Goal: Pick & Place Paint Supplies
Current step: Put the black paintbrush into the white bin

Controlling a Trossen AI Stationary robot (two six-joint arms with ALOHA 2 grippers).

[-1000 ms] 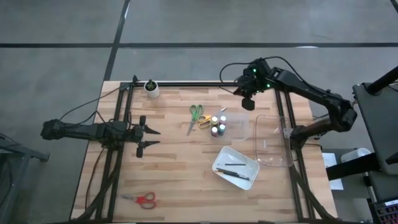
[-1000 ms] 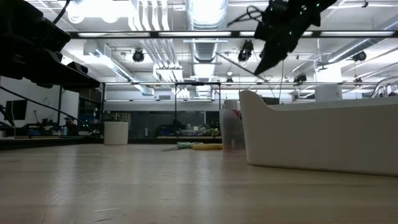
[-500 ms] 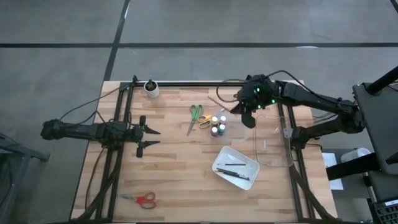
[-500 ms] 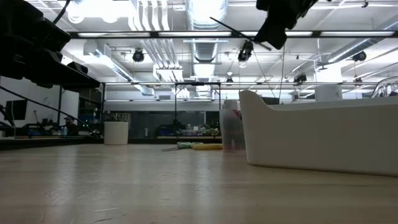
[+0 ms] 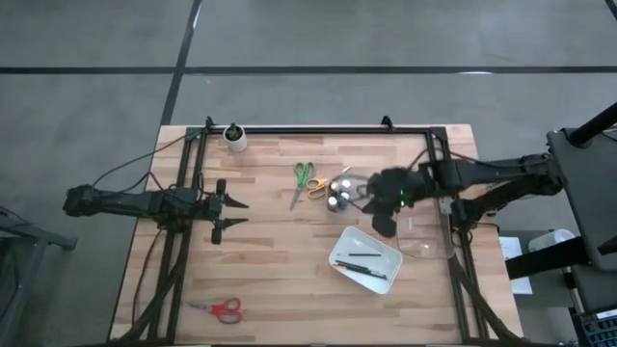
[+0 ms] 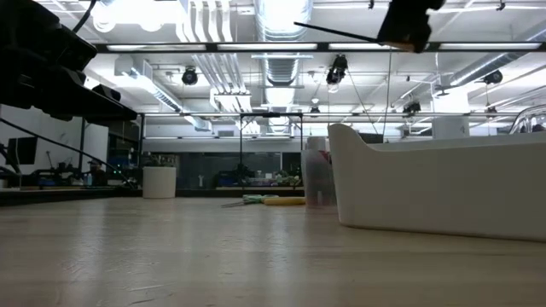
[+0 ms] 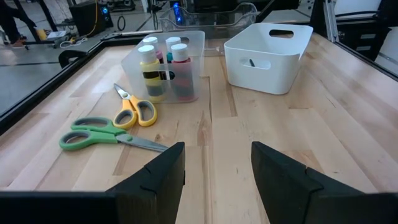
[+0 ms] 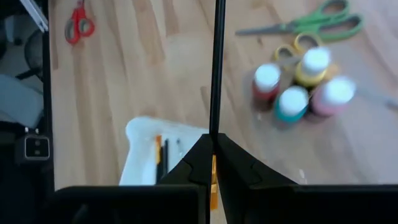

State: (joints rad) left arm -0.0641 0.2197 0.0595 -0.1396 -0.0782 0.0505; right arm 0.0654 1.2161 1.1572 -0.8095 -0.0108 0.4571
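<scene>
My right gripper (image 5: 379,208) hangs high over the table, between the clear box of paint bottles (image 5: 339,193) and the white tray (image 5: 343,246), and is shut on a thin dark brush (image 8: 215,68). The brush (image 6: 337,32) sticks out toward the table's left. A few more brushes (image 5: 364,262) lie in the tray. Green scissors (image 5: 303,177) and yellow scissors (image 5: 318,189) lie flat beside the bottle box, red scissors (image 5: 225,308) near the front left. My left gripper (image 5: 237,214) waits open at the table's left. My right gripper pinches one end of the brush (image 8: 212,132) between its two fingertips. The fingers come from the table's right, slanting down, and the brush runs on ahead of them, along their line. It is lifted clear, nearly level, with its free end (image 6: 299,25) toward the table's left.
A large clear bin (image 5: 424,220) stands at the table's right, partly under the right arm. A small white cup (image 5: 234,138) stands at the far left. Black frame rails (image 5: 183,193) run along both sides and the far edge.
My right gripper has swung from the far edge toward the near edge, carrying the brush high above the table, and now hangs by the bottle box and the tray. Its wrist has rolled on the way. It has stayed shut on the brush.
</scene>
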